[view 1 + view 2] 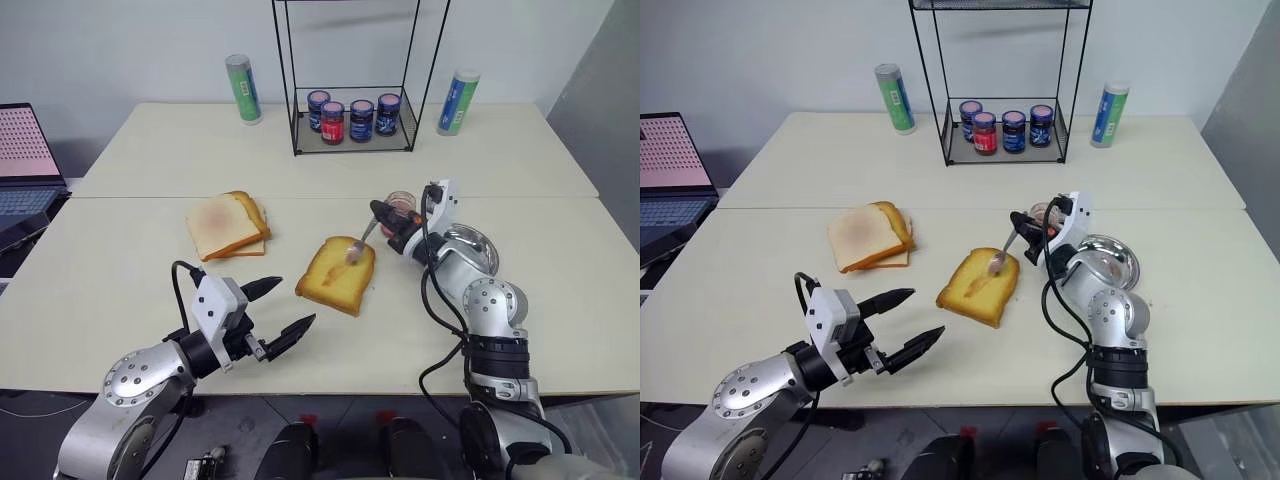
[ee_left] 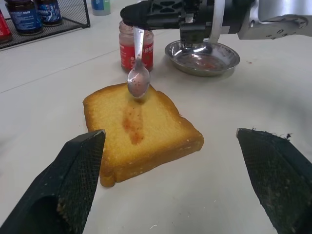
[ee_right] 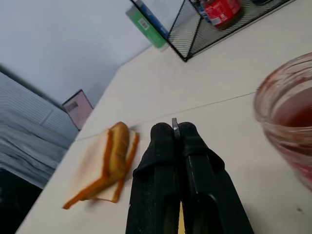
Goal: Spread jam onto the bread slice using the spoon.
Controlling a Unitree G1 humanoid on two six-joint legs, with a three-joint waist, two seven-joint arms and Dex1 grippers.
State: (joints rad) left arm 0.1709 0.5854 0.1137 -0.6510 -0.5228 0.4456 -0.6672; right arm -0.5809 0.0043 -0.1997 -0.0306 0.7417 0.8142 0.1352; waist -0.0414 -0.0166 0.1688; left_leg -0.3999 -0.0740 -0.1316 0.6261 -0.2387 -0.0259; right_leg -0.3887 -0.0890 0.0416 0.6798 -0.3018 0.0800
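spreading jam over toast with a pinched spoon.
right gripper (image 1: 385,215), right of centre, clamping the spoon (image 2: 138,78), its bowl hovering at the far edge of the bread slice (image 1: 337,274) in mid-frame, above a thin red streak; left gripper (image 1: 280,312), lower left, gaping with nothing held. jam (image 2: 136,48) jar standing just behind the spoon. risking a smear too thin, or dragging the unbraced slice. no label text legible.

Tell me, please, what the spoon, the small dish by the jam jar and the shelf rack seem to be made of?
Spoon: polished metal, mirror-like bowl. Dish: likely stainless steel, shiny with bright reflections. Rack: thin black wire, probably painted metal, with a mesh floor.
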